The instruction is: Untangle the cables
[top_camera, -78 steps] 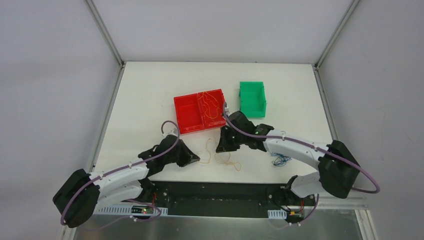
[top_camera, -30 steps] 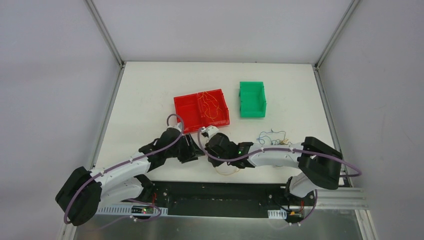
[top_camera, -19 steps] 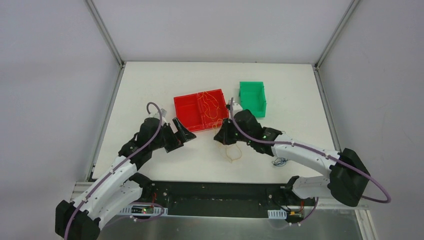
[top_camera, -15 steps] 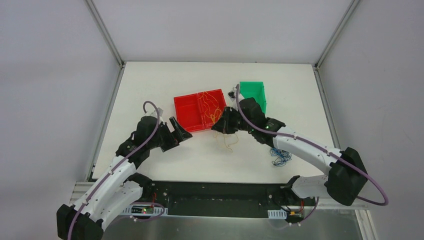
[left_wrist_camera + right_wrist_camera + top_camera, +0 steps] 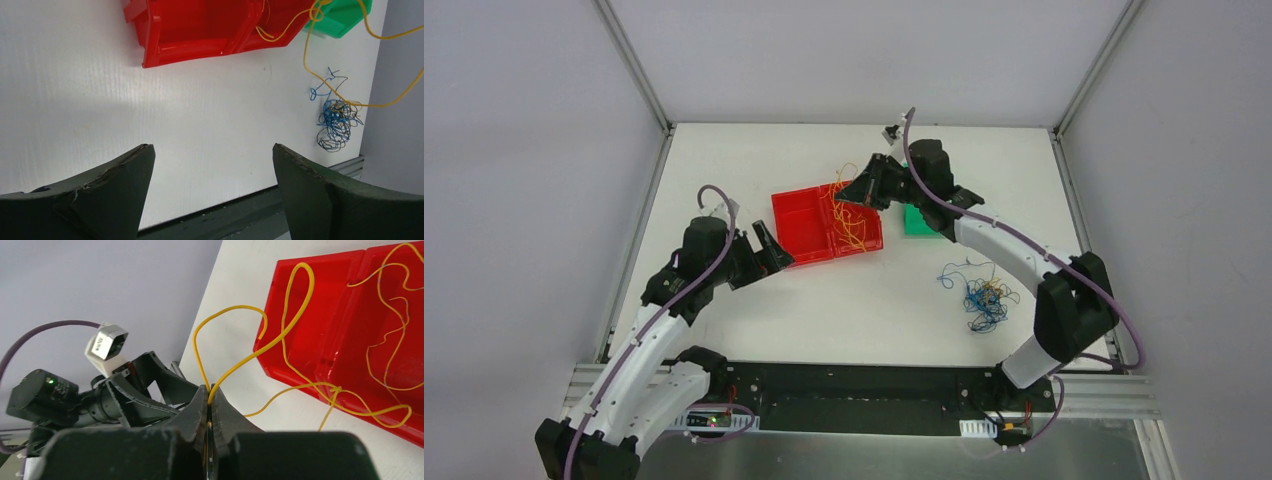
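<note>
My right gripper (image 5: 852, 192) hovers over the red bin (image 5: 797, 226) and is shut on a thin yellow cable (image 5: 287, 322). The cable loops up out of the fingertips and trails down over the red bin (image 5: 310, 335), where more yellow strands (image 5: 852, 228) lie in the right compartment. A tangle of blue cables (image 5: 984, 297) with a little yellow in it lies on the table to the right; the left wrist view shows this blue tangle (image 5: 334, 120) too. My left gripper (image 5: 767, 246) stands open and empty just left of the red bin (image 5: 190, 25), above bare table (image 5: 212, 147).
A green bin (image 5: 916, 222) stands right of the red one, mostly hidden behind my right arm; its corner (image 5: 345, 20) shows in the left wrist view. The black rail (image 5: 854, 385) runs along the table's near edge. Grey walls close in the table's other sides.
My right gripper has carried the yellow cable from the table's middle up and back over the red bin. My left gripper has opened and drawn back to the left. The blue tangle is uncovered.
</note>
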Available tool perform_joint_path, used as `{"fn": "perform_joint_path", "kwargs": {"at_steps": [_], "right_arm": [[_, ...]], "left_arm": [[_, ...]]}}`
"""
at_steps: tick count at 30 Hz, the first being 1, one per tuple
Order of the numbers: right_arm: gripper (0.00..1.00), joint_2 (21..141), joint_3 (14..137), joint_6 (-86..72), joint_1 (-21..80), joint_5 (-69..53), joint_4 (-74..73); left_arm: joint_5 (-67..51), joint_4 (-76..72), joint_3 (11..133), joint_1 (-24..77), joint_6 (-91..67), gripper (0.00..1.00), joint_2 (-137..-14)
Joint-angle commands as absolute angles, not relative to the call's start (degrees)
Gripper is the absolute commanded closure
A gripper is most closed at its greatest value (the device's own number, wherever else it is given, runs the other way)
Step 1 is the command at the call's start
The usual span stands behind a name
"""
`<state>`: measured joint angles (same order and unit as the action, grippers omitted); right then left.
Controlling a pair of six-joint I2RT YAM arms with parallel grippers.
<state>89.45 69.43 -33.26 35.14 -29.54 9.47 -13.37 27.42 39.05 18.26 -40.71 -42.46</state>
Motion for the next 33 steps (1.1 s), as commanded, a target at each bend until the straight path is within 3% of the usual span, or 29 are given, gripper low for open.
{"fn": "perform_joint_path", "kwargs": {"at_steps": [1,15,22,27,33], "right_arm": [[1.0,93.38,72.76,-33.45,33.49,-31.71,14.38],[1.0,108.54,74.47,-22.65,31.2,-25.02,14.8],[1.0,114.37,80.43,-17.38,31.6,-13.21,1.01],[1.0,118.61,88.48,-7.38,38.69,5.74,-13.89],[1.0,121.24,91.38,-8.65,40.43,6.62,-17.57]], "left_arm": [[-10.42,28.74,43.4,16.53,-35.07,0.1,-46.18],[-12.0,21.85,45.37,11.6,-35.05,0.12,-58.29],[-11.72,17.84,44.17,11.6,-36.78,0.13,-61.29],[-11.64,14.34,45.42,11.69,-37.34,0.14,-66.59],[-12.55,10.21,46.58,11.76,-38.05,0.19,-73.68]]}}
